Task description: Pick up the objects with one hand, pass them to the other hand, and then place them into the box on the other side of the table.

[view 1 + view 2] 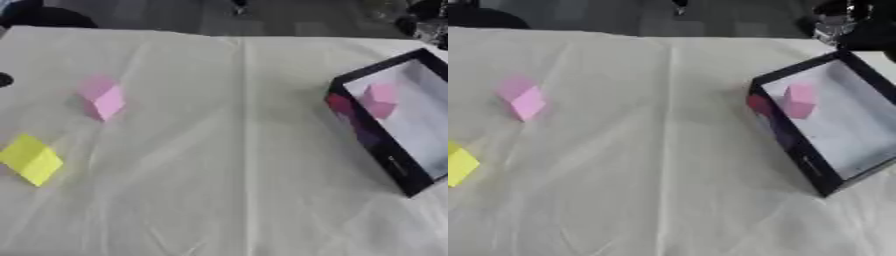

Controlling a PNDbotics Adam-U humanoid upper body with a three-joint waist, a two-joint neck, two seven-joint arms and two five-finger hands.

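Observation:
A pink block (101,98) stands on the cream tablecloth at the left. Nearer and further left lies a yellow block (31,159). On the right sits a black-walled box (798,155) with a pale grey floor. Inside it, near its far left corner, rests another pink block (799,100). A red patch (759,104) shows at the box's left wall. One of my hands appears at the top right of the right eye view.
A crease (247,150) runs down the middle of the cloth. A small dark spot (4,79) lies at the left edge. Dark shapes (846,25) stand beyond the table's far left corner.

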